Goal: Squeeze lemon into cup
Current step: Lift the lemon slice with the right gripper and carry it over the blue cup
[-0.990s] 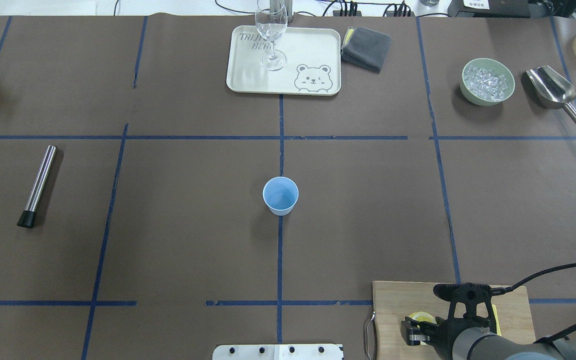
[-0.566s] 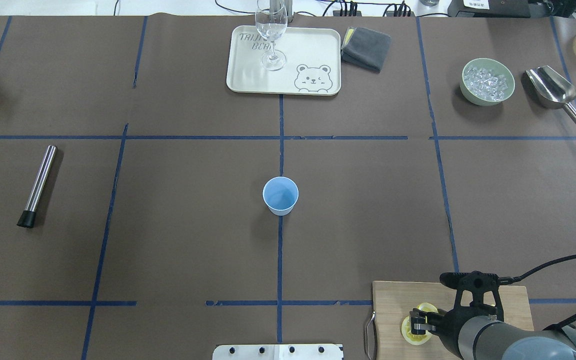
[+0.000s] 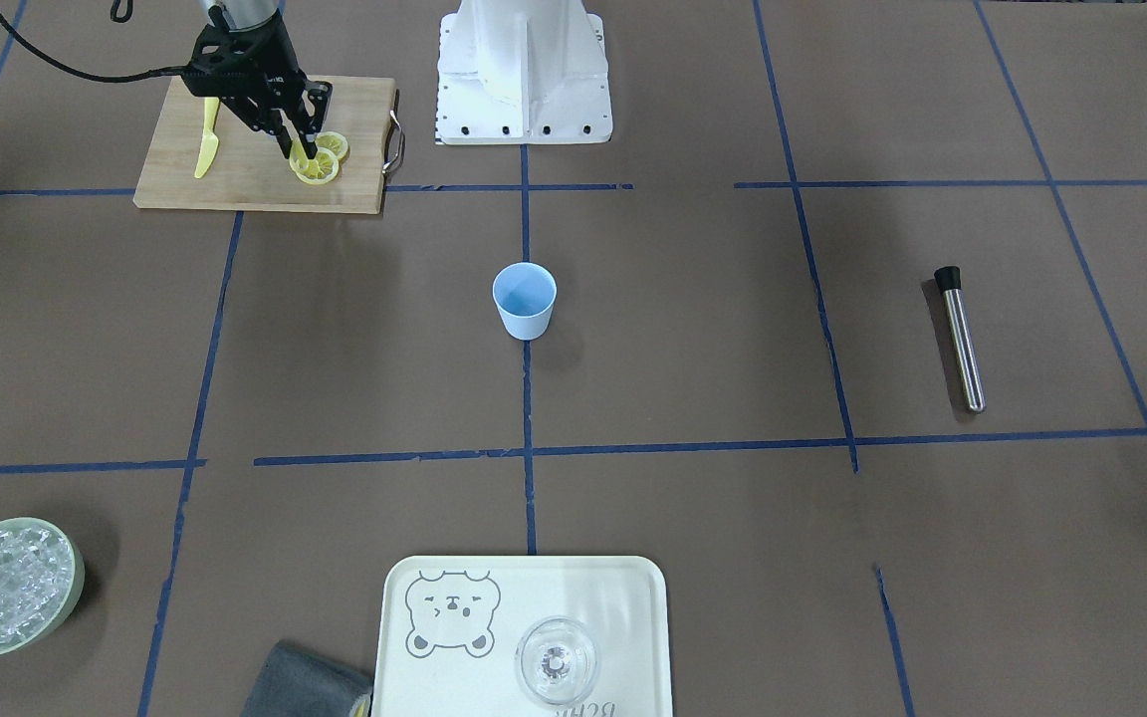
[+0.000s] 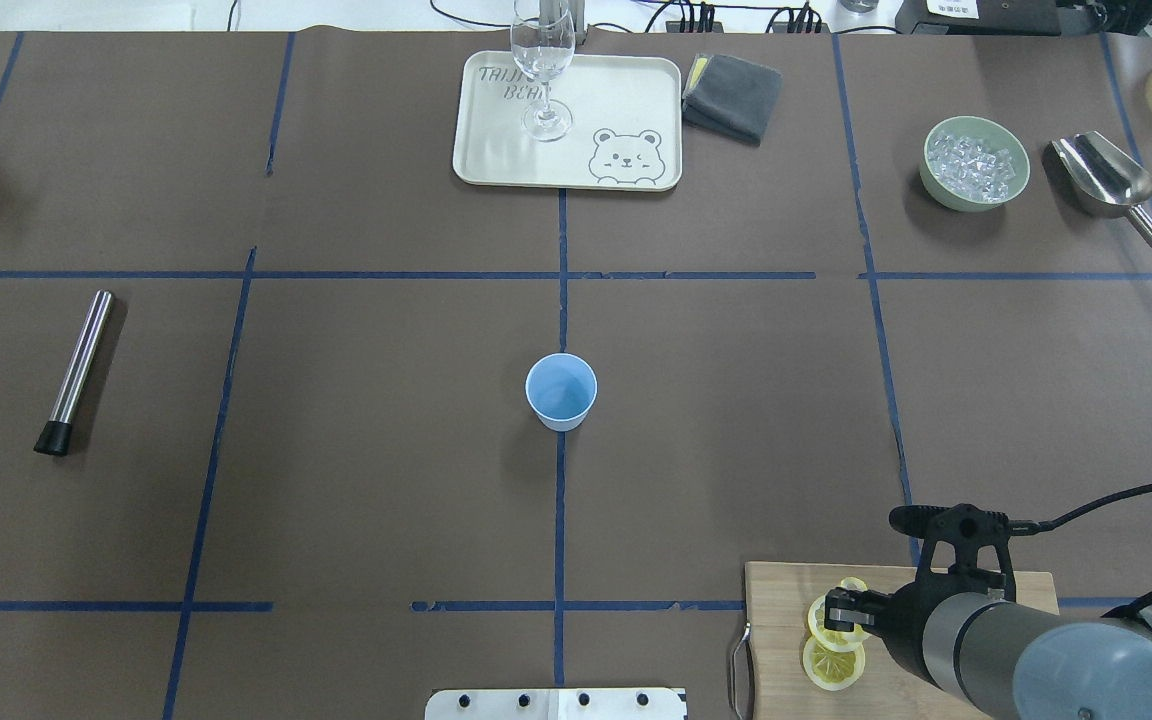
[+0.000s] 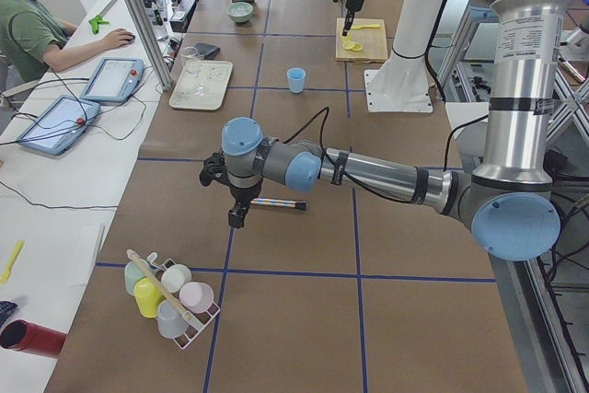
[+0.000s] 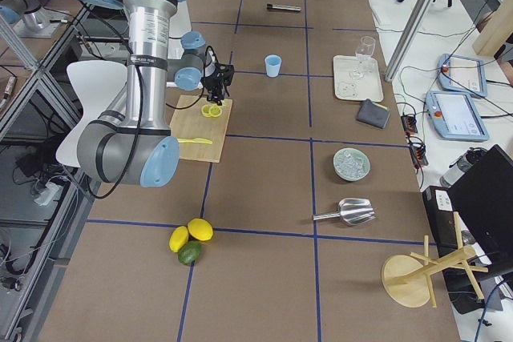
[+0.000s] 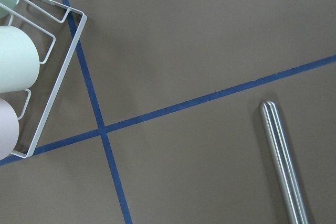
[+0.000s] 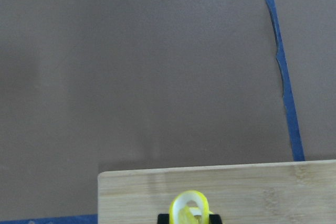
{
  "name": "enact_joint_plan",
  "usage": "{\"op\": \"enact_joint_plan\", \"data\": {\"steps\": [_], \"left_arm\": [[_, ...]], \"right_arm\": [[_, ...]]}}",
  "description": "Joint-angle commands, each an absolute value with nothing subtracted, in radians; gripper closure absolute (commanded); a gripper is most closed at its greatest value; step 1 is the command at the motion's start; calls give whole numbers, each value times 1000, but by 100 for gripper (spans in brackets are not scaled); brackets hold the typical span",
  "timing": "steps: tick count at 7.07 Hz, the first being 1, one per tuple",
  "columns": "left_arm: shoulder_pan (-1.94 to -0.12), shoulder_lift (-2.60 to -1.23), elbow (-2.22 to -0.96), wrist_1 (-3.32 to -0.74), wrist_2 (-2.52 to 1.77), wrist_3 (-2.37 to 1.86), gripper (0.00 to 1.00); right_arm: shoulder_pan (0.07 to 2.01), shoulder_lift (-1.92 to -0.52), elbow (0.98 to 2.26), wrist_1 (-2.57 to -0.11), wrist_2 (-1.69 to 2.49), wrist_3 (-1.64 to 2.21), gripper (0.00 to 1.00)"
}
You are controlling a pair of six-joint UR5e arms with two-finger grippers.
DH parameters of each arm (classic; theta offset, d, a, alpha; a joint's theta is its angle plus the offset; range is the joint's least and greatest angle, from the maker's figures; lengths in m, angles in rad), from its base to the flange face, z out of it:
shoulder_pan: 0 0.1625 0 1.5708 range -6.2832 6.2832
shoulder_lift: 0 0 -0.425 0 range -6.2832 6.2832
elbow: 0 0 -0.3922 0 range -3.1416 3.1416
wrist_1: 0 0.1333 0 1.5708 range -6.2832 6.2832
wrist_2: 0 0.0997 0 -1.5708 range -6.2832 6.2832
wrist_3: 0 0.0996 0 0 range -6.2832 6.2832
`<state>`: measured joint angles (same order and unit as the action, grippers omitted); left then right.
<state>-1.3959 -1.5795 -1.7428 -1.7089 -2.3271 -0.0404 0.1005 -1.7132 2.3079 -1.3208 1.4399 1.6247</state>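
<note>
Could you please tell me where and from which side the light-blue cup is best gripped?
Probably by its upper wall, from the side: the cup stands upright, apart from everything, and widens toward the rim, so it should not slip down. The right hand is shut on a lemon slice.

The brown-papered worktop (image 4: 386, 480) is marked into large squares by blue tape lines (image 4: 559, 520). The light-blue cup (image 4: 561, 391) stands at its centre on a tape line. At the far edge sit a cream tray (image 4: 626, 90), a folded grey cloth (image 4: 733, 96), a green bowl (image 4: 971, 203) of ice and a metal scoop (image 4: 1106, 178). A steel rod (image 4: 79, 365) lies well to the left. A wooden cutting board (image 4: 781, 590) lies at the near right, beside the robot's white base plate (image 4: 556, 703).
</note>
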Motion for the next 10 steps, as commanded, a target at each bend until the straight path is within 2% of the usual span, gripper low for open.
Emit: {"op": "enact_joint_plan", "data": {"steps": [1,5,6,8,10], "left_arm": [[-1396,-1578,-1744,-1709,-2327,-40,0],[-1396,-1580,-1746,-1707,-2329,-40,0],[-1396,-1580,-1746,-1707,-2329,-40,0],[-1396,-1582,-1744,-1709,-2330,-41,0],[-1396,-1582,-1740,-1709,-2329,-40,0]], "right_arm": [[127,-1680,2309,-1322,1450,1624,64],[254,-1565,2299,-1324,1584,1624,64],[290,-1486,2295,-1383,1616,1624,64],[372,-1135,2200,-1666,1646,1600,63],[432,-981,2056,-1692,1644,1577,63]]}}
